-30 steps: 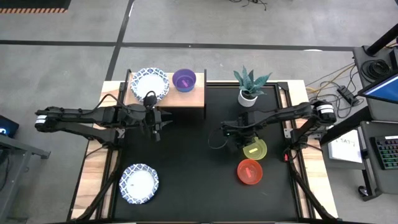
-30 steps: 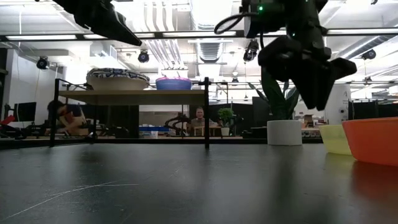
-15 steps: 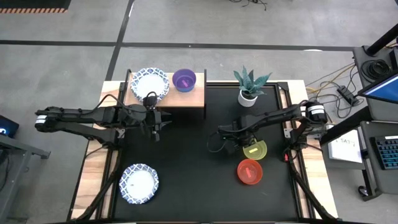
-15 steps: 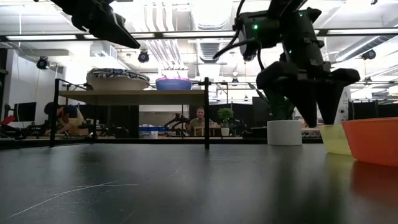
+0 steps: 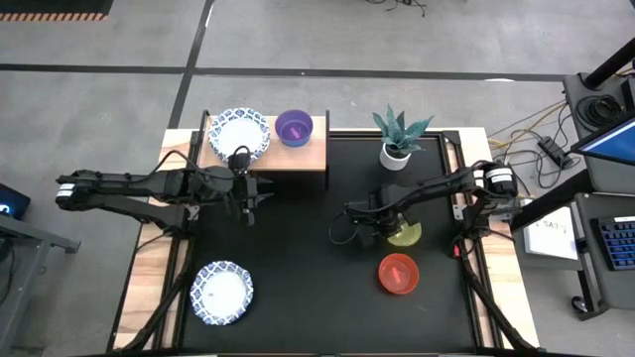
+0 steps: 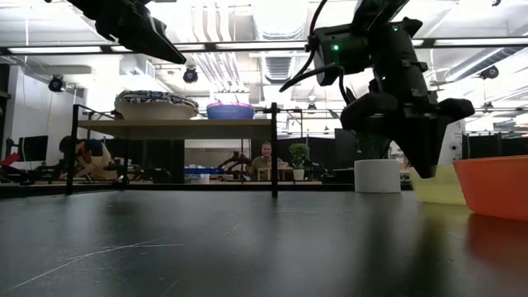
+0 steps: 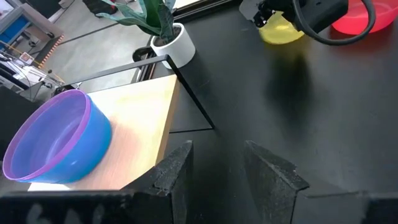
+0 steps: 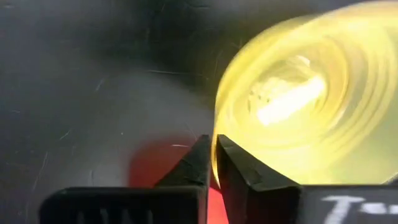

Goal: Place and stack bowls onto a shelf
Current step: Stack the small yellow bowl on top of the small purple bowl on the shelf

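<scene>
Near the table's (image 5: 298, 288) front-left corner lies a patterned bowl (image 5: 221, 293), white in the middle with a blue-and-white rim, alone on the black surface. At the back-left corner stands the shelf (image 5: 313, 159), its wood top carrying a second patterned bowl (image 5: 240, 133) at its left end and a purple bowl (image 5: 294, 127) just beside it toward the right. In the left wrist view the purple bowl (image 7: 53, 140) shows a blue outside below a purple rim, so it may be nested in a blue one; that cannot be settled.

The left gripper (image 5: 266, 195) hovers above the table just in front of the shelf's front edge, holding nothing, its fingers (image 7: 174, 171) spread with a clear gap between them.

Right of the shelf, at the table's back edge, a white pot with a green plant (image 5: 397, 139) stands upright.

Toward the right side of the table the right gripper (image 5: 393, 230) is low over the yellow bowl (image 5: 405, 234). In the right wrist view the two fingers (image 8: 193, 167) are pressed nearly together with the yellow bowl's (image 8: 298, 112) rim pinched between them. In the low view the bowl (image 6: 433, 186) sits partly behind the gripper (image 6: 425, 161).

The red bowl (image 5: 398, 273) rests on the table just in front of the yellow one, nearer the front edge, apart from the gripper.
</scene>
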Available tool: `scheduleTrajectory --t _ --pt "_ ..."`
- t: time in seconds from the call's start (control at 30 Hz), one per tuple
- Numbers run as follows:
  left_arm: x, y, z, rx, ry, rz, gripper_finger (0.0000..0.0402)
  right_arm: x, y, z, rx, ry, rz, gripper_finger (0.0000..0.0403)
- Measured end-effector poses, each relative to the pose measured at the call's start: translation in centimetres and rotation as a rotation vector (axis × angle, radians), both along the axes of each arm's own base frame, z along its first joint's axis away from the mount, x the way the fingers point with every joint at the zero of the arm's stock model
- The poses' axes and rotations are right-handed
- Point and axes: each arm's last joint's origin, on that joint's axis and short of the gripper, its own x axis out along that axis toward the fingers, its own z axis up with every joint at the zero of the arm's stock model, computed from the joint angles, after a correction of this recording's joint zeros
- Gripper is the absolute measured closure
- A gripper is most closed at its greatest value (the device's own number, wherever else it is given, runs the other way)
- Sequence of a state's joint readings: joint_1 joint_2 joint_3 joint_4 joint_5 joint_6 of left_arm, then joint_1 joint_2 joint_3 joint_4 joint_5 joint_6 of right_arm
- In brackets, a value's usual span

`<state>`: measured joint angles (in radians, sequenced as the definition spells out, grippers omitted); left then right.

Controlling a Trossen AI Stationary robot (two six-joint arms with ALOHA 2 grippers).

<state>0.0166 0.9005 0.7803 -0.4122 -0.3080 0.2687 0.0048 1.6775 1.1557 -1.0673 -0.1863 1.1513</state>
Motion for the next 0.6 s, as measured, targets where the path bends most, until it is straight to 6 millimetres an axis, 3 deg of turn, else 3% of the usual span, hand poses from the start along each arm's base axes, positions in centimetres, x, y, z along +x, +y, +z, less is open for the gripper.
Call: scheduleTrajectory --t 0.27,0.6 --pt "0.0 0.0 0.0 0.0 -0.001 0.0 0.0277 1.3 0.1 2.5 0.011 -0.122 0.116 0.0394" --pt "0.1 0.0 0.1 0.002 -0.008 -0.001 0.0277 4.4 1.9 8.7 -0.008 -0.434 0.518 0.0394"
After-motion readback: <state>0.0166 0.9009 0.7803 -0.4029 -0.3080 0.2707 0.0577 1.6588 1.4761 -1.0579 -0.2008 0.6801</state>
